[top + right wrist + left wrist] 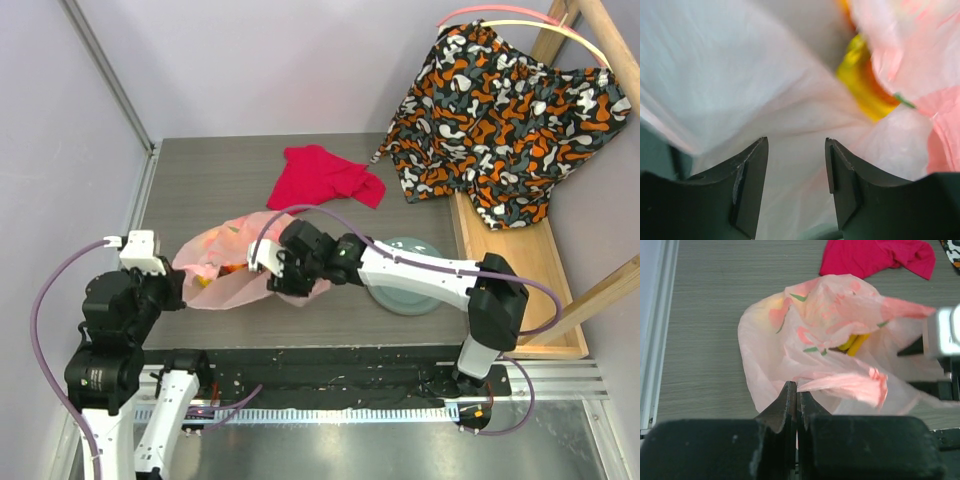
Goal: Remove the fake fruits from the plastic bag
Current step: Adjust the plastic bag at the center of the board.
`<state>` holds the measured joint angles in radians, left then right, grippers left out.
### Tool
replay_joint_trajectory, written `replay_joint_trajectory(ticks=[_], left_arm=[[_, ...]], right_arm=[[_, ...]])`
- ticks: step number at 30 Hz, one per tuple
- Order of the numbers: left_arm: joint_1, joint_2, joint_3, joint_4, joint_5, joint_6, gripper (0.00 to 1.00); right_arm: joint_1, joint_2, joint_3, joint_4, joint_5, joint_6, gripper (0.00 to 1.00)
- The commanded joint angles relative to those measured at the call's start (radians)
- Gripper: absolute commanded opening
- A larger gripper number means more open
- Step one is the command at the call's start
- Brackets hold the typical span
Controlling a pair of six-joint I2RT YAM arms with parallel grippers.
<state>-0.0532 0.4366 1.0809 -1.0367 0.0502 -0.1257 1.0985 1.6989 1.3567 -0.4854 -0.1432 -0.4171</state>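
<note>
left wrist: left end effector (796,386) pinches crinkly plastic bag (805,330); right end effector (796,142) gapes.

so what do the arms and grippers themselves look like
Both arms have black joint housings with white link shells: the left arm mostly black, the right arm with a long white forearm. Each carries looping purple cables. The left gripper and right gripper have dark, tapered wedge-shaped fingers.

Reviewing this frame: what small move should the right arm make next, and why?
Probably ease the right gripper forward and up-right toward the yellow fruit, then close. Its fingers stand open against the plastic bag, the fruit shows just beyond them, and the left gripper is shut on the bag's near edge.
</note>
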Motion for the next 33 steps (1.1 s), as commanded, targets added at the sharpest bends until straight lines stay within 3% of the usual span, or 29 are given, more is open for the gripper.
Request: replay_joint_trajectory(ticks=[1, 8, 11, 13, 15, 19, 22, 25, 29, 33], left_arm=[[0.038, 0.060, 0.054, 0.079, 0.103, -0.005, 0.01], [0.049, 0.149, 0.146, 0.018, 0.117, 0.072, 0.00], [0.049, 0.152, 0.133, 0.030, 0.129, 0.086, 0.00], [0.049, 0.181, 0.161, 0.021, 0.155, 0.107, 0.00], [0.049, 0.209, 0.204, -0.003, 0.171, 0.123, 0.00], [0.049, 0.218, 0.202, -0.026, 0.169, 0.132, 0.00], [0.049, 0.194, 0.180, -0.034, 0.220, 0.084, 0.00], [0.049, 0.166, 0.122, -0.023, 0.223, 0.084, 0.00], [0.049, 0.160, 0.077, -0.006, 0.227, 0.066, 0.00], [0.049, 0.156, 0.045, 0.012, 0.247, 0.047, 0.00]], right_arm=[[-0.012, 0.063, 0.142, 0.060, 0.017, -0.077, 0.56], [-0.077, 0.171, 0.275, 0.057, -0.002, -0.107, 0.57], [-0.120, 0.270, 0.369, 0.074, -0.001, -0.033, 0.57], [-0.138, 0.315, 0.474, 0.036, 0.007, 0.047, 0.57], [-0.138, 0.291, 0.519, -0.039, -0.034, 0.025, 0.58], [-0.124, 0.112, 0.325, -0.162, -0.107, -0.236, 0.60], [-0.127, -0.028, 0.137, -0.200, -0.082, -0.311, 0.63], [-0.146, -0.105, 0.055, -0.199, -0.088, -0.405, 0.65], [-0.152, -0.076, 0.131, -0.128, -0.116, -0.401, 0.67], [-0.157, 0.033, 0.249, -0.059, -0.186, -0.263, 0.65]])
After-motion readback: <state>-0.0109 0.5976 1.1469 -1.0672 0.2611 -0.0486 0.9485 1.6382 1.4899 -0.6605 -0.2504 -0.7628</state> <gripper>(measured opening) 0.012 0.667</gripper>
